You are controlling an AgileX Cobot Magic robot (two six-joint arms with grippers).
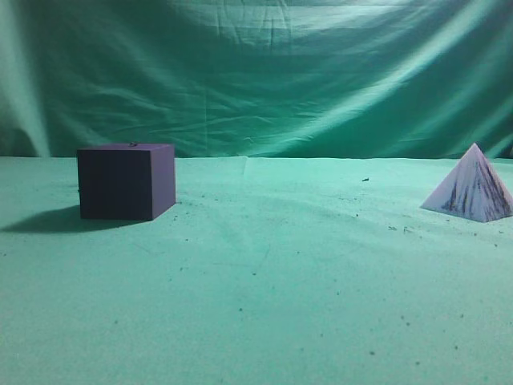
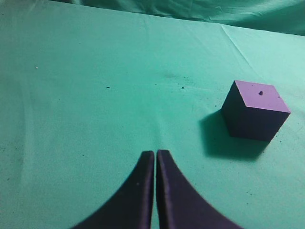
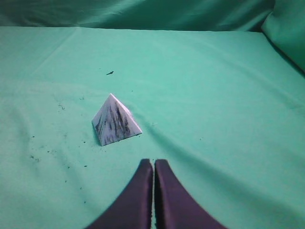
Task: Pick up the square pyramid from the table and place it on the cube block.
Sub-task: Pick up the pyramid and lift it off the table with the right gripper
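The square pyramid [image 1: 474, 188], pale white-lavender with dark grey smudges, stands on the table [image 1: 264, 305] at the far right. It also shows in the right wrist view [image 3: 114, 121], ahead and left of my right gripper [image 3: 153, 162], which is shut and empty. The cube block [image 1: 126, 181], dark purple, sits at the left. In the left wrist view the cube [image 2: 255, 110] lies ahead and to the right of my left gripper [image 2: 156, 153], which is shut and empty. Neither gripper shows in the exterior view.
A wrinkled green backdrop curtain [image 1: 256, 72] hangs behind the table. Small dark specks [image 1: 365, 180] dot the green cloth between the cube and the pyramid.
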